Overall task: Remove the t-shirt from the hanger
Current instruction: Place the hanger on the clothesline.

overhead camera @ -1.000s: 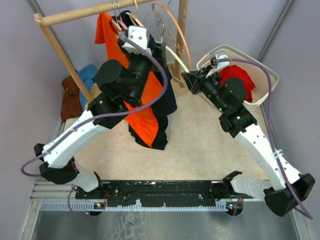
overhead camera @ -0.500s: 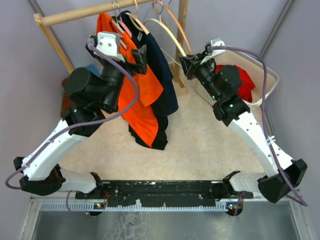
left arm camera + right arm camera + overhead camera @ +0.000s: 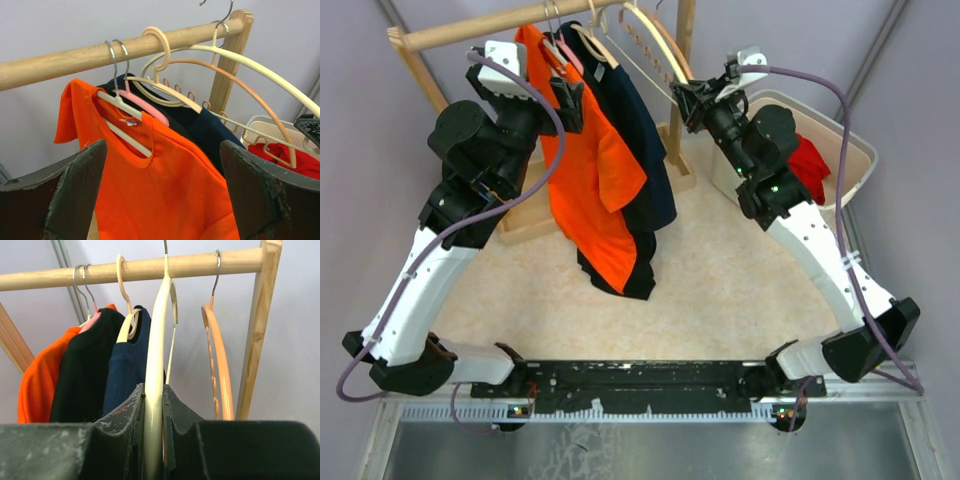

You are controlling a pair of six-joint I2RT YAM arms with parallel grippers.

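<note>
Left end effector point(image 3: 162, 200) stands with its fingers point(image 3: 75, 190) wide apart and gripping nothing, one to each side of the orange t-shirt point(image 3: 165, 190) just ahead of it. That shirt is still on its white hanger point(image 3: 120, 102), whose wire hook sits over the rail point(image 3: 75, 57) above and beyond the fingers. Close behind it hang a pink hanger point(image 3: 145, 105) and a navy shirt point(image 3: 210, 130).

Right end effector point(image 3: 153, 405) is clamped on the lower part of a bare cream hanger point(image 3: 155, 340), which rises straight up from the jaws to the rail. To its right a bare peach hanger point(image 3: 220, 365) hangs beside the rack's post point(image 3: 260, 340). To its left hang the navy shirt, a black garment point(image 3: 80, 375) and, farthest off, the orange t-shirt.

In the top view, a basket point(image 3: 850, 160) holding a red cloth point(image 3: 810, 165) sits beside the right arm on the surface point(image 3: 720, 270).
</note>
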